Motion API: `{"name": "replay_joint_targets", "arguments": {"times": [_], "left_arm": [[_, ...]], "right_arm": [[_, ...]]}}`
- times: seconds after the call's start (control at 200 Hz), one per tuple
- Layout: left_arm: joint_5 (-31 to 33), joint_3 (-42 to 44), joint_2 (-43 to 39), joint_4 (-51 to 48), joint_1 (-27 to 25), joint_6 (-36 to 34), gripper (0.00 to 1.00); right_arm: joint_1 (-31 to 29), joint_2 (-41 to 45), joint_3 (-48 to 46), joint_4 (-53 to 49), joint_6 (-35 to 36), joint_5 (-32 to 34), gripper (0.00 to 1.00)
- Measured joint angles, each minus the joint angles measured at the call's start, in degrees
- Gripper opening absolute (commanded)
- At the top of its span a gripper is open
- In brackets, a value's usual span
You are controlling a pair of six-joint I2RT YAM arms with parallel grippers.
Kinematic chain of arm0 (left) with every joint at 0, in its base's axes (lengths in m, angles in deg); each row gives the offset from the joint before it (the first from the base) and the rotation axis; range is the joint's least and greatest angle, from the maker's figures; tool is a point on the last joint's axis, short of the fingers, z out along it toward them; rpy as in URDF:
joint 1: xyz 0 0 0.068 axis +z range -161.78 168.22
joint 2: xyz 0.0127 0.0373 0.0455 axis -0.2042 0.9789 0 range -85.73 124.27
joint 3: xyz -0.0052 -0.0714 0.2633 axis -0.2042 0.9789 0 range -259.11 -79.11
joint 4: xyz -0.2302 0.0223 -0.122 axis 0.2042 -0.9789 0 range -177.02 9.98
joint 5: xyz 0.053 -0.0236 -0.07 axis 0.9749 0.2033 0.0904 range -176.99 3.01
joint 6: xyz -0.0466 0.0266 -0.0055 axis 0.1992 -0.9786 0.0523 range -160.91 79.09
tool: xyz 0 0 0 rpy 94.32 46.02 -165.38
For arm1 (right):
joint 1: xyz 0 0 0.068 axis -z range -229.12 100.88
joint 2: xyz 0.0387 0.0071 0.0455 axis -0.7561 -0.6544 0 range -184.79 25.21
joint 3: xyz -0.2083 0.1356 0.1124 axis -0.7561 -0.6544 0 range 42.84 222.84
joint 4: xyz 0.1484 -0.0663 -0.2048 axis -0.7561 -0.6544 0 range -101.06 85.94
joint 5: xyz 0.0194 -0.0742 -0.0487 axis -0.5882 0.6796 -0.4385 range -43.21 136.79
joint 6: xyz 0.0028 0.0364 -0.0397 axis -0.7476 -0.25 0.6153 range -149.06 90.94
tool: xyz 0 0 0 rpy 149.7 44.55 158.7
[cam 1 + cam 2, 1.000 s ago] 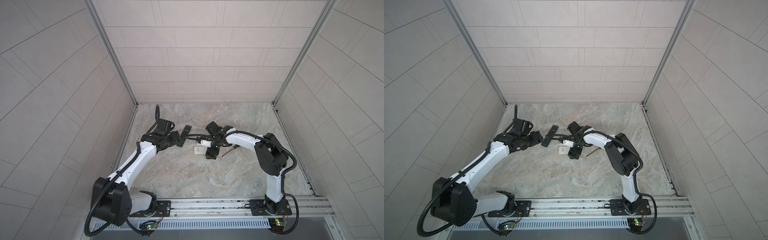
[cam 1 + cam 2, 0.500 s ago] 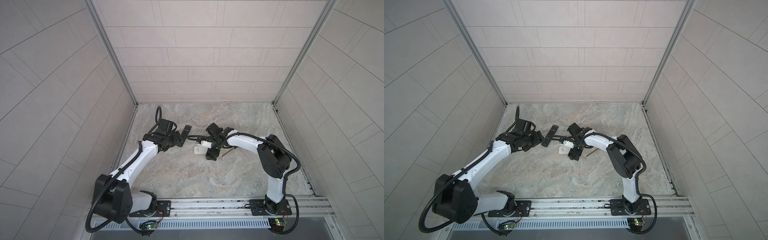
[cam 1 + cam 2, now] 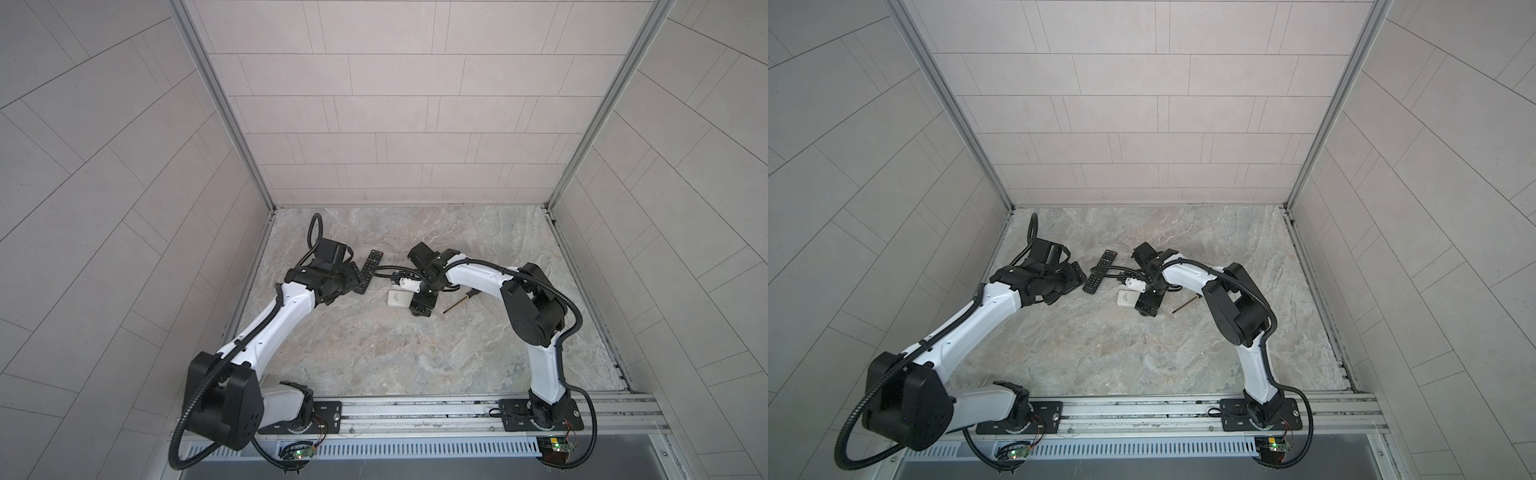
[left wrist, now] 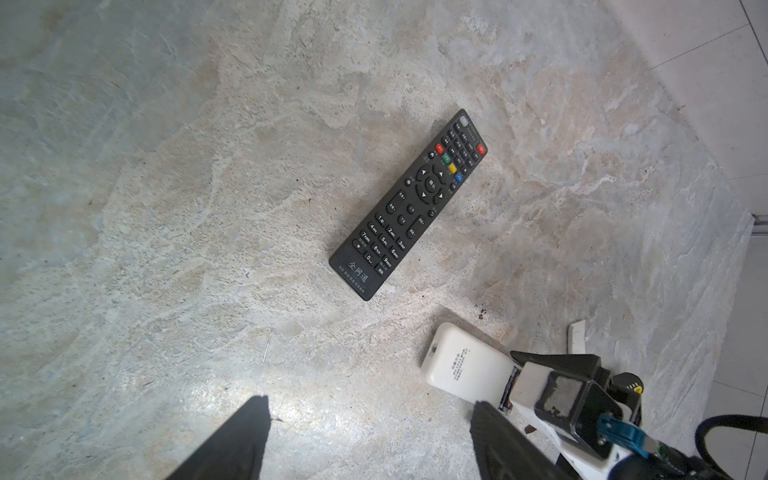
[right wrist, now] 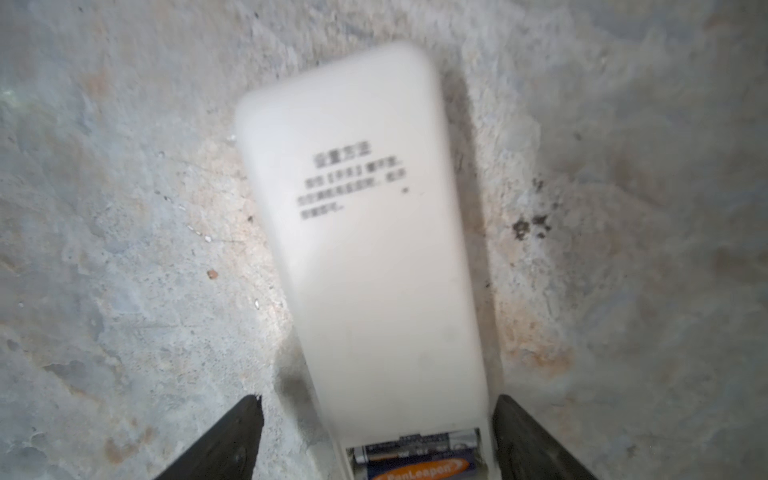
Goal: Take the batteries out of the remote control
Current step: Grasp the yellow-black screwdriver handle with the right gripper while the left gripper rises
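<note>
Inside the open white remote (image 5: 361, 249) sit batteries (image 5: 419, 459), right hand (image 5: 376, 399) and left hand (image 4: 369, 402) both spread wide.

I'm boxed in by 3 walls (image 3: 415, 104) of pale grey tile, w/ metal posts (image 3: 222, 104) at the back corners. The floor (image 3: 374, 345) is marbled grey-beige stone. A metal rail (image 3: 415, 411) runs along the front, w/ a vent grille (image 3: 415, 449) below. Light is soft and even.
</note>
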Motion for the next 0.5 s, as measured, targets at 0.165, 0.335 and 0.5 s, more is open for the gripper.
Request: {"name": "replay_joint_targets", "arguments": {"times": [0.165, 0.335, 0.5], "left_arm": [[0.31, 0.00, 0.02, -0.39, -0.31, 1.33, 0.84], [0.76, -0.46, 1.36, -0.42, -2.08, 2.45, 0.83], [1.60, -1.62, 4.15, -0.28, -5.29, 3.39, 0.84]], "right_arm": [[-0.20, 0.52, -1.33, -0.15, -1.36, -1.29, 0.86], [-0.81, 3.80, -6.27, 2.16, -4.50, -2.67, 0.86], [-0.66, 7.58, -10.60, 5.29, -8.96, -2.80, 0.86]]}}
